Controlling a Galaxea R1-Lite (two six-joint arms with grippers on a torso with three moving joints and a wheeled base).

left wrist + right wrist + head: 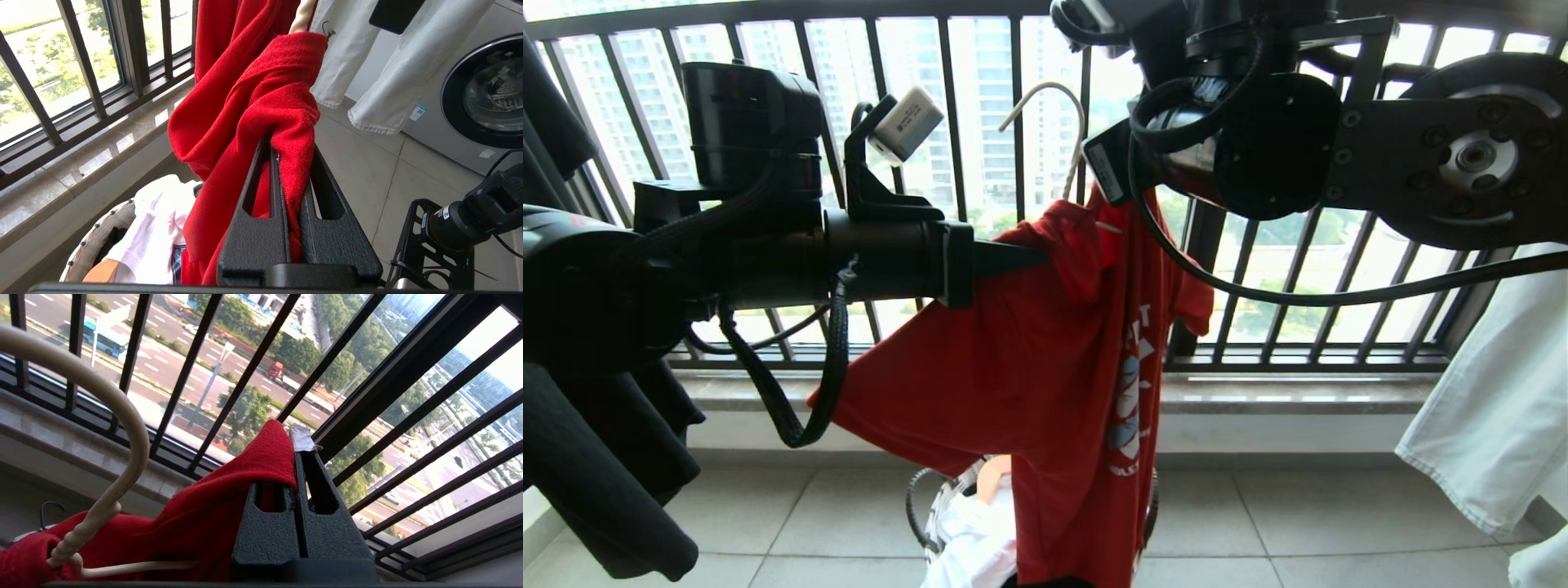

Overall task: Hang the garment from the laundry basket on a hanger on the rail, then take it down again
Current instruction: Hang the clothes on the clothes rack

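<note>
A black barred window railing (pixel 980 122) is filling the upper half of the head view, with a pale stone sill and grey floor tiles (pixel 1298 523) lying below it. The rail is lying out of every view, so where the hanger's hook would sit is not showing. The hanger (pixel 1062 122) is showing its white hook at upper centre and part of one shoulder at the neck opening; the rest is lying hidden inside the garment (pixel 1029 367), whose lettering is folding away so only a strip of white print and graphic is reading. The laundry basket (pixel 931 510) is peeking out at the bottom centre, mostly covered by the red cloth and by white laundry (pixel 976 539) lying in it. A black garment (pixel 596 457) is crowding the left edge and a pale grey garment (pixel 1494 416) the right edge, leaving open floor only between them. A washing machine (pixel 482 98) is standing at the right of the left wrist view.

The left gripper (pixel 286 143) is reaching in from the left, jaws nearly closed, pinching a bunched fold of the red shirt. The right gripper (pixel 296 457), coming from the upper right, is clamping fully shut on the red cloth just beside the hook, probably at the collar, with a scrap of white label (pixel 303 439) sticking out at the tips.
</note>
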